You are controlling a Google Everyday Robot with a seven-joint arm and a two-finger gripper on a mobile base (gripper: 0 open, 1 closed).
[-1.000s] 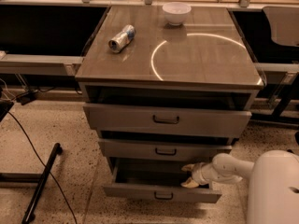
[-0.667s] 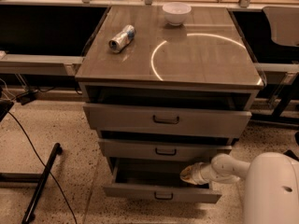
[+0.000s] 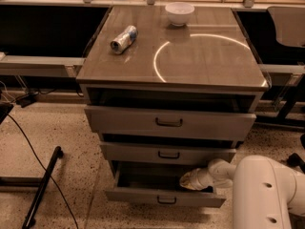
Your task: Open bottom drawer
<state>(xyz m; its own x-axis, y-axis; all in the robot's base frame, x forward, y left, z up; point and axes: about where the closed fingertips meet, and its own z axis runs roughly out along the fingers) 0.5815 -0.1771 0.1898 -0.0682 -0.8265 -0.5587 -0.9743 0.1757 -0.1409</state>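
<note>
Bottom drawer [image 3: 138, 194], slimmest of three flat grey metal fronts under the table [image 3: 209, 66], sits partly pulled out, its long axis left to right. My claw [image 3: 189, 180] reaches into its open top from the right, just above and right of the small dark bar handle [image 3: 167, 200]. I cannot tell whether the claw is wide or narrow.

Can [image 3: 124, 38] lying on cabinet top [image 3: 209, 63], white bowl [image 3: 179, 13] farther back, speckled floor [image 3: 62, 123]

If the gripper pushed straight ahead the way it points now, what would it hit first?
The gripper sits over the open bottom drawer, pointing left. It would probably meet the drawer's left inner wall first, though depth is unclear.
</note>
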